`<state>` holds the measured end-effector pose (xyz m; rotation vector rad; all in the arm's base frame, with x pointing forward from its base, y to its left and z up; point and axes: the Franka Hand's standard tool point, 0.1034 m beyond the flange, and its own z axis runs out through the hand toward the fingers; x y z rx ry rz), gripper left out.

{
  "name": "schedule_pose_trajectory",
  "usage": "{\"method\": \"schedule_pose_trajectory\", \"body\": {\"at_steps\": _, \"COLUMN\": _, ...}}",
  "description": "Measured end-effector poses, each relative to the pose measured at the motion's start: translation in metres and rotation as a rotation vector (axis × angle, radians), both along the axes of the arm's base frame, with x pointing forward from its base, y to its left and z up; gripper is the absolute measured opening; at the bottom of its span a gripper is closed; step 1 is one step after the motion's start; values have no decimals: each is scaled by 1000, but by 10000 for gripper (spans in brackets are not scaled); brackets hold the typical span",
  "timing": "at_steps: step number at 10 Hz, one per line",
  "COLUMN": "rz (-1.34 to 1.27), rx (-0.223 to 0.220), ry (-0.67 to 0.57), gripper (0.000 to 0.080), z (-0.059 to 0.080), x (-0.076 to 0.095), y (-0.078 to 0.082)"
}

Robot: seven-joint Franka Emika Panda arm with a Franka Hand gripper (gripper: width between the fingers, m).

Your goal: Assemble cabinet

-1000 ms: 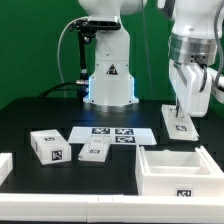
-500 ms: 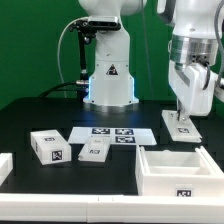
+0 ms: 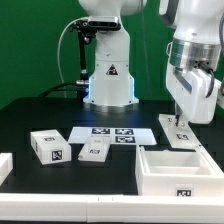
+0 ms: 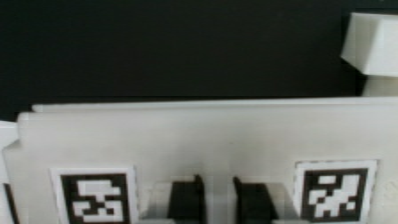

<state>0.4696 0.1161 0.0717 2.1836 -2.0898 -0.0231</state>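
Observation:
The cabinet (image 3: 160, 175), a large open white box with a tag on its front, stands at the front of the exterior view's right. Just behind it lies a flat white panel (image 3: 190, 138) with tags. My gripper (image 3: 180, 121) points down onto this panel. In the wrist view the panel (image 4: 196, 140) fills the lower half of the picture with two tags on it. My gripper (image 4: 222, 198) is there between the tags, its jaws close together with only a narrow slit. Part of the panel is held between them.
Two small white tagged blocks (image 3: 48, 147) (image 3: 95, 150) lie at the exterior view's left front. The marker board (image 3: 115, 133) lies mid-table before the robot base (image 3: 110, 80). A white piece (image 3: 5, 166) shows at the left edge. Another white piece (image 4: 374, 50) shows beyond the panel.
My gripper has moved toward the front and slightly to the exterior view's right. The flat panel under it has shifted the same way, closer to the cabinet.

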Motion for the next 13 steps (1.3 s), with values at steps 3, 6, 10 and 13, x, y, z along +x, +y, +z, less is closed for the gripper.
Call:
{"method": "schedule_pose_trajectory", "body": {"at_steps": 3, "rz": 8, "rx": 0, "ry": -28, "gripper": 64, "z": -1, "x": 2, "y": 1}}
{"method": "schedule_pose_trajectory", "body": {"at_steps": 6, "rz": 5, "rx": 0, "ry": -27, "gripper": 64, "z": -1, "x": 2, "y": 1}}
{"method": "schedule_pose_trajectory", "body": {"at_steps": 10, "rz": -13, "rx": 1, "ry": -23, "gripper": 64, "z": -2, "x": 4, "y": -2}}
{"method": "schedule_pose_trajectory", "body": {"at_steps": 13, "rz": -14, "rx": -1, "ry": -13, "gripper": 64, "z": -3, "x": 4, "y": -1}}
